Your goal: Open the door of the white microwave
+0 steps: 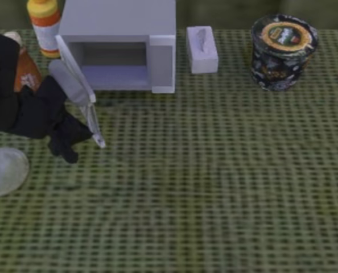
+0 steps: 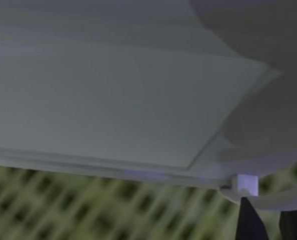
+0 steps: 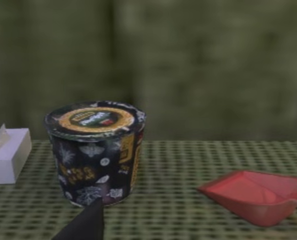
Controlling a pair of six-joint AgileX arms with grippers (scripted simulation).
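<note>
presently, the white microwave (image 1: 126, 42) is seen at the upper left of the top view, on the green-checked desk (image 1: 214, 187). the door (image 1: 75, 77) is swung well out toward the lower left, hinged at the left edge, with the cavity exposed. the left gripper (image 1: 81, 136) is placed at the door's free end, by the thin handle (image 1: 95, 126); whether its jaws are closed on the handle cannot be told. in the left wrist view the door panel (image 2: 113, 100) fills most of the frame. the right gripper (image 3: 86, 225) is out of the top view; a dark finger is seen facing a printed cup (image 3: 94, 152), jaw state not discernible. a tissue box (image 1: 201, 49) stands just right of the microwave.
</note>
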